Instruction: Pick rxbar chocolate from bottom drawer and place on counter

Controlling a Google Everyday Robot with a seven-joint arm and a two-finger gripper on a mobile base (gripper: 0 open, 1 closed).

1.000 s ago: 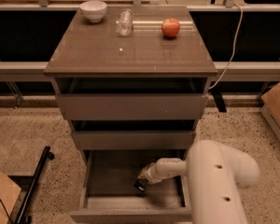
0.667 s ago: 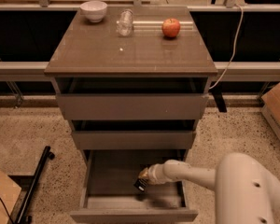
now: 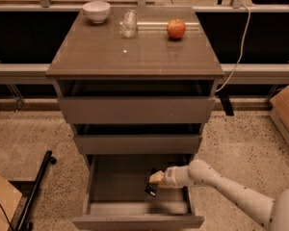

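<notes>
The bottom drawer point(image 3: 106, 186) is pulled open, its flat front point(image 3: 137, 222) nearest the camera. My gripper point(image 3: 155, 179) reaches into it from the right on a white arm point(image 3: 221, 186). It is shut on the rxbar chocolate point(image 3: 151, 189), a small black bar with pale print that hangs tilted just below the fingers, at the drawer's right-middle. The counter point(image 3: 135, 54) is the glossy top slab above the three drawers.
On the counter stand a white bowl point(image 3: 97, 11), a clear glass point(image 3: 129, 23) and a red apple point(image 3: 176, 28). The two upper drawers point(image 3: 135, 109) are slightly open. A cardboard box point(image 3: 285, 112) sits right, another point(image 3: 0, 201) lower left, beside a black pole point(image 3: 36, 191).
My arm's bulky upper part has swung out to the lower right. The gripper stays in the drawer, lifted higher, with the bar now tilted under it.
</notes>
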